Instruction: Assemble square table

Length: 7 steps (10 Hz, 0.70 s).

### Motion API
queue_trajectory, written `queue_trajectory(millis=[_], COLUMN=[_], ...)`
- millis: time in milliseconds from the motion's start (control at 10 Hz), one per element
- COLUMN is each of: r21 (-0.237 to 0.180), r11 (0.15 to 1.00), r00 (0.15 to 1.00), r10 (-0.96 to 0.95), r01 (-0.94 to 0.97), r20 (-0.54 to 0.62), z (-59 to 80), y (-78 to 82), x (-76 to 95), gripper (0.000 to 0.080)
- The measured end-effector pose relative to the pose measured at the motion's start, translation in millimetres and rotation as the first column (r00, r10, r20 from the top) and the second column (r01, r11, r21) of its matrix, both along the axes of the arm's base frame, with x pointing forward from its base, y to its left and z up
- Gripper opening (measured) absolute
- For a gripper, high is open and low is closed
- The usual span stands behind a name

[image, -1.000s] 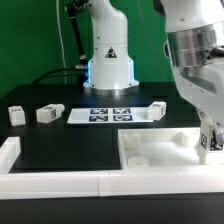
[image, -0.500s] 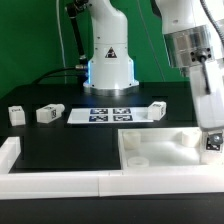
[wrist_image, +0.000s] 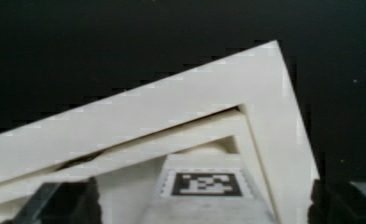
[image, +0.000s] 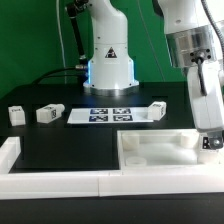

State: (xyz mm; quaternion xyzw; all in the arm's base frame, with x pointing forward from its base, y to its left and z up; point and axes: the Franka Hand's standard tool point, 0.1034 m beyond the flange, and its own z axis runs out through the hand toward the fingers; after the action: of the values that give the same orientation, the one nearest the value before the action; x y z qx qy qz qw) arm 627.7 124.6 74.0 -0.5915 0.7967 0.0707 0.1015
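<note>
1. Black fingers (wrist_image: 52, 200) of the end effector (wrist_image: 208, 202) stand wide apart and grip nothing. The wrist view shows a white tagged surface between them.
2. Black-white tag (wrist_image: 206, 184): directly below the end effector, midway between the fingers. A white leg standing in the tray's corner carries it.
3. Square table top (image: 150, 137): white tray with a raised rim, flat on the table (image: 70, 145). The end effector hangs over its end at the exterior view's right, with one tray corner just beyond the fingers.
4. Nearest other leg (image: 158, 109): past the tray, off toward the exterior view's left of the end effector, just beside the marker board (image: 100, 116).
5. Second leg (image: 50, 114) and third leg (image: 15, 114): well apart from the end effector, far to the exterior view's left.
6. White border bars (image: 60, 181): along the table edge, in front of the tray.
</note>
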Motion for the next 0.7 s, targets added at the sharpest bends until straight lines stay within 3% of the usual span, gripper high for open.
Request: queue_trajectory(millis=[100, 300, 400, 700], r21=[0.001, 0.007, 0.012, 0.011], r11=[1.000, 0.999, 0.998, 0.998], r00=[0.999, 0.998, 0.997, 0.997], r10=[0.030, 0.054, 0.067, 0.068], r01=[-0.030, -0.054, -0.067, -0.069], r20=[0.017, 0.031, 0.029, 0.026], z=[13.9, 34.6, 39.4, 36.5], y=[-1.3, -1.6, -0.8, -0.4], x=[-5.3, -13.1, -12.9, -14.0], gripper=[0.0631, 0.0644, 0.0649, 0.0649])
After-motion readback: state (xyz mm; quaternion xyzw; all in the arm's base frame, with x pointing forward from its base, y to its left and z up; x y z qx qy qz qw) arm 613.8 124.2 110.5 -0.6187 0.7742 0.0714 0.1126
